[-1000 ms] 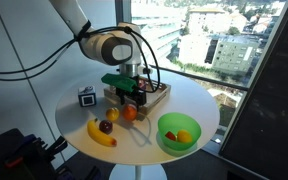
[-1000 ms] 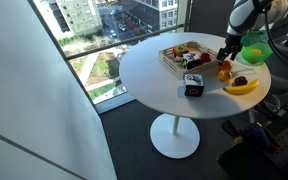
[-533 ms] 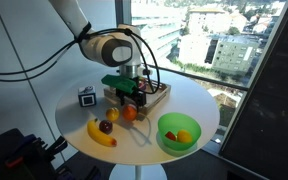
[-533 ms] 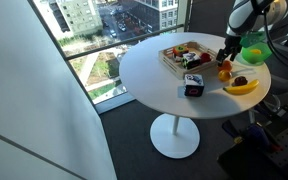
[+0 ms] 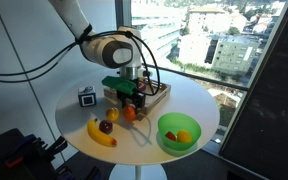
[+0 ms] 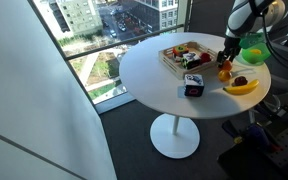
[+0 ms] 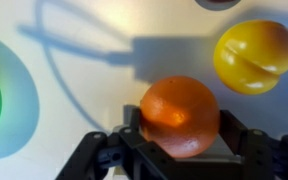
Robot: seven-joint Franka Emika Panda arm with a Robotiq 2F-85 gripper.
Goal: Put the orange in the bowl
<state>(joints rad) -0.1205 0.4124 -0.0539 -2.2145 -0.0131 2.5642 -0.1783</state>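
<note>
Looking through the wrist view, I see my pincer [image 7: 181, 135] closing on the orange [image 7: 179, 112] from both sides, down by the tabletop [image 7: 79, 110]. The bowl [image 5: 161, 128] sits near. Grabbing is still under way; lifting and dropping it in are left.

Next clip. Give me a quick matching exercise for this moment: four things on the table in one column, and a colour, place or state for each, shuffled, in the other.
Things:
1. orange
2. bowl
3. banana
4. tray

Descriptions:
a. bright green, fruit already inside
b. wooden, rectangular
c. between the fingers of the tool
d. right beside the dark red fruit

Pairs: 1-c, 2-a, 3-d, 4-b
</note>
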